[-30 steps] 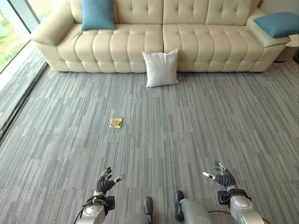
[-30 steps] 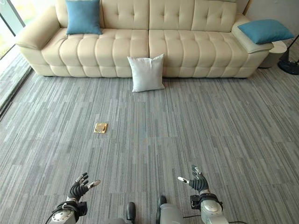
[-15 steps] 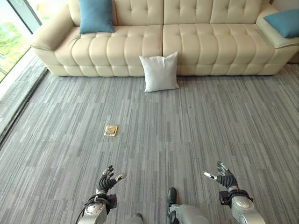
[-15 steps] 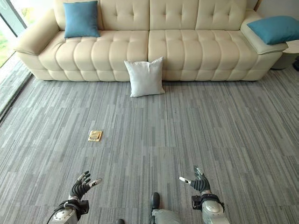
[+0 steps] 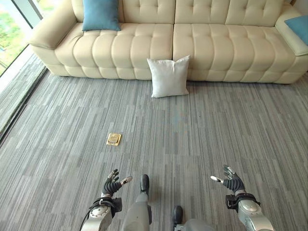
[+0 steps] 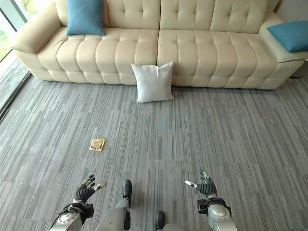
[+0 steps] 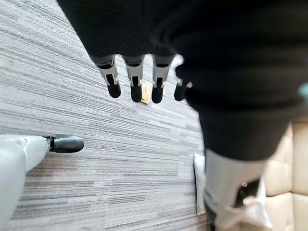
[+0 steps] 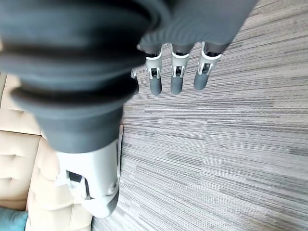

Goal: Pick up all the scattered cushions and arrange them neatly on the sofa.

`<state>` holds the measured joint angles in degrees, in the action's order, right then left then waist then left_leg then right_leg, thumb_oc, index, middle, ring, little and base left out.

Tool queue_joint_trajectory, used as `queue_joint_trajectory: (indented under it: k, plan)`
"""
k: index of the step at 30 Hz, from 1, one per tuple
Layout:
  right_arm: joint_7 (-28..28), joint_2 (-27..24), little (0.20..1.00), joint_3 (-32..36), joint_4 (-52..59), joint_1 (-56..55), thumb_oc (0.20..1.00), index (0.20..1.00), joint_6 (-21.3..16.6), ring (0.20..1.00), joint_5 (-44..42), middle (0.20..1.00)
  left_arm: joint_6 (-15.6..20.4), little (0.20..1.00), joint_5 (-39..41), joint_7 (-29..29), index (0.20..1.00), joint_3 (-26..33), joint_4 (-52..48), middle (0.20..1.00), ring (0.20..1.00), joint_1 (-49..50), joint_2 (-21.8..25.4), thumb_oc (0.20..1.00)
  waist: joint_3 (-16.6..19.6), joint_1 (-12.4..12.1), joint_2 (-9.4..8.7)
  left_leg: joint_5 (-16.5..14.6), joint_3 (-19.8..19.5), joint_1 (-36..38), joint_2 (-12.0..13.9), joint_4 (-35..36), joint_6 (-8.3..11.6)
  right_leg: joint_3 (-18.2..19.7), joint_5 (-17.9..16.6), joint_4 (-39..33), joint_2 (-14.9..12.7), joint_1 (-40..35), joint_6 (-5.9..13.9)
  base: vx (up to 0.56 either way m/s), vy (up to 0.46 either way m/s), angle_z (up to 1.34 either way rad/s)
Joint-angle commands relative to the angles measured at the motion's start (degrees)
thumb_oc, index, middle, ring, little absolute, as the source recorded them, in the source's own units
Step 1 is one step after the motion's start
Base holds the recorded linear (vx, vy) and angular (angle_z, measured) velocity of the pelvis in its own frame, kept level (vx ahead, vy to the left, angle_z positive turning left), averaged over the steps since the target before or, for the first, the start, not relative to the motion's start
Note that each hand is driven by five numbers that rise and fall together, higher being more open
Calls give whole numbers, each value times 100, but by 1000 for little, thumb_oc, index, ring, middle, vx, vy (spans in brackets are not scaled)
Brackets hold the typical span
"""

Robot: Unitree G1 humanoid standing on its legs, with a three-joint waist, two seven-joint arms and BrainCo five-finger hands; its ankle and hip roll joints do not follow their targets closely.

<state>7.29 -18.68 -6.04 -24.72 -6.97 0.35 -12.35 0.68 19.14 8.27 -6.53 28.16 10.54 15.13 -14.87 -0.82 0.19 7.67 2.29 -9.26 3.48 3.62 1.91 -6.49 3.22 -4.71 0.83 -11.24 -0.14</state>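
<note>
A white cushion [image 5: 169,77] stands on the grey carpet, leaning against the front of the cream sofa [image 5: 144,48] near its middle. A blue cushion [image 5: 100,14] leans upright against the sofa's back at its left end. Another blue cushion [image 6: 291,35] lies on the right armrest. My left hand [image 5: 111,185] hovers low at the near left, fingers relaxed and holding nothing. My right hand [image 5: 232,182] hovers at the near right, also open and empty. Both hands are far from the white cushion.
A small brass floor plate [image 5: 113,139] is set in the carpet left of centre. A window with a dark floor rail [image 5: 19,103] runs along the left side. Wide carpet lies between me and the sofa.
The camera has moved closer to the sofa and shifted a little; the sofa and white cushion sit lower in view. Both hands keep the same open pose.
</note>
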Motion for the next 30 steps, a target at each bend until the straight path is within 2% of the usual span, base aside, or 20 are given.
queue_joint_trajectory:
  k: [1,2,3,4,5,6,7,8,10,11,13,16,18,20,22,23,24,25,26,30]
  plan:
    - [-107,-8,1000,61,318,45,1000,1000,-148,1000,88,1000,167,1000,-70,-80,1000,67,-314,1000,1000,-36,318,1000,186,-102,-397,-675,93,233,-264,-479,-76,240,564,812,-633,31,617,243,212,-34]
    - [-107,-8,1000,61,318,45,1000,1000,-148,1000,88,1000,167,1000,-70,-80,1000,67,-314,1000,1000,-36,319,1000,187,-104,-398,-676,95,232,-264,-480,-76,242,565,814,-634,33,617,262,262,-21]
    - [-132,6,1000,-8,314,103,1000,1000,-123,1000,157,1000,147,1000,-131,-80,1000,49,-301,1000,1000,-56,399,1000,135,-94,-399,-850,149,396,-326,-514,-216,289,265,1547,-721,344,794,109,128,-5]
    - [-132,7,1000,-8,314,104,1000,1000,-123,1000,157,1000,147,1000,-131,-80,1000,50,-299,1000,1000,-58,400,1000,137,-108,-403,-855,164,392,-327,-517,-219,306,276,1573,-726,365,798,233,231,-7]
    - [-135,29,1000,-56,352,145,1000,1000,-142,1000,177,1000,157,1000,-190,-83,1000,16,-338,1000,1000,-69,471,1000,92,-74,-351,-971,208,568,-367,-493,-320,264,-133,2266,-784,750,921,122,107,-9]
    - [-135,29,1000,-55,353,145,1000,1000,-141,1000,177,1000,157,1000,-190,-83,1000,16,-337,1000,1000,-69,471,1000,94,-82,-353,-972,217,565,-369,-492,-322,274,-126,2283,-788,765,923,259,191,-20]
    - [-156,46,1000,-66,418,161,1000,1000,-140,1000,195,1000,157,1000,-254,-138,1000,-19,-388,1000,1000,-70,498,1000,28,3,-220,-1053,202,868,-327,-322,-376,183,-249,2752,-744,1246,898,136,86,-9]
    - [-156,44,1000,-66,420,161,1000,1000,-139,1000,195,1000,157,1000,-254,-138,1000,-18,-388,1000,1000,-70,496,1000,20,1,-226,-1050,205,883,-335,-309,-376,188,-229,2782,-752,1251,898,228,117,-8]
    - [-167,33,1000,-55,459,211,1000,1000,-147,1000,207,1000,162,1000,-313,-199,1000,-39,-432,1000,1000,-83,505,1000,-35,110,-129,-1165,213,1197,-306,-140,-379,-78,-100,2506,-754,1528,798,297,25,1]
    - [-184,8,1000,-43,527,207,1000,1000,-130,1000,261,1000,160,1000,-310,-257,1000,-47,-486,1000,1000,-72,501,1000,-75,205,-88,-1301,207,1444,-318,-68,-365,-340,-47,1906,-701,1804,731,398,-34,-13]
    - [-178,-17,1000,-35,568,189,1000,1000,-133,1000,280,1000,175,1000,-298,-252,1000,-26,-536,1000,1000,-81,503,1000,-110,298,-97,-1435,185,1676,-348,-62,-323,-493,-159,1240,-644,1955,748,316,-61,-4]
    - [-157,-39,1000,0,656,151,1000,1000,-123,1000,327,1000,198,1000,-294,-232,1000,33,-596,1000,1000,-98,517,1000,-147,415,-76,-1552,114,1870,-294,-63,-261,-497,-254,875,-573,2035,794,300,-119,14]
    - [-176,-48,1000,59,708,50,1000,1000,-187,1000,284,1000,224,1000,-306,-294,1000,65,-534,1000,1000,-96,474,1000,-35,434,-111,-1706,69,1998,-292,-141,-205,-343,-273,682,-534,1777,669,357,-184,31]
    - [-208,-100,1000,134,704,-3,1000,1000,-221,1000,208,1000,211,1000,-177,-326,1000,93,-525,1000,1000,-49,416,1000,97,475,-46,-1758,80,2050,-121,-322,-40,-360,-146,604,-425,1503,502,379,-221,26]
    - [-203,-111,1000,139,683,-2,1000,1000,-243,1000,158,1000,209,1000,-141,-323,1000,93,-510,1000,1000,-52,404,1000,114,488,-27,-1692,61,1982,-71,-557,31,-355,-79,597,-369,1419,428,229,-159,34]
    - [-194,-150,1000,166,679,22,1000,1000,-258,1000,82,1000,194,1000,-27,-304,1000,77,-497,1000,1000,-70,379,1000,64,469,-22,-1443,-2,1750,-71,-1260,160,-316,51,615,-307,1248,304,180,-143,28]
    - [-178,-170,1000,170,684,29,1000,1000,-267,1000,47,1000,205,1000,29,-276,1000,73,-482,1000,1000,-95,364,1000,28,452,-41,-1350,-37,1605,-88,-1596,195,-298,97,602,-304,1168,254,177,-141,17]
    - [-178,-170,1000,171,683,31,1000,1000,-267,1000,47,1000,205,1000,30,-276,1000,72,-481,1000,1000,-98,364,1000,29,461,-38,-1368,-48,1579,-84,-1635,197,-308,97,602,-302,1172,252,171,-128,-12]
    - [-152,-212,1000,177,681,69,1000,1000,-255,1000,19,1000,203,1000,124,-243,1000,48,-441,1000,1000,-162,340,1000,-56,371,-106,-1214,-124,1208,-133,-2116,184,-281,202,567,-325,975,165,184,-102,5]
    - [-157,-309,1000,178,639,95,1000,1000,-236,1000,22,1000,170,1000,82,-267,1000,-3,-405,1000,1000,-132,350,1000,-70,262,-238,-1492,-86,797,-184,-1771,59,-227,356,465,-406,679,190,248,-37,-3]
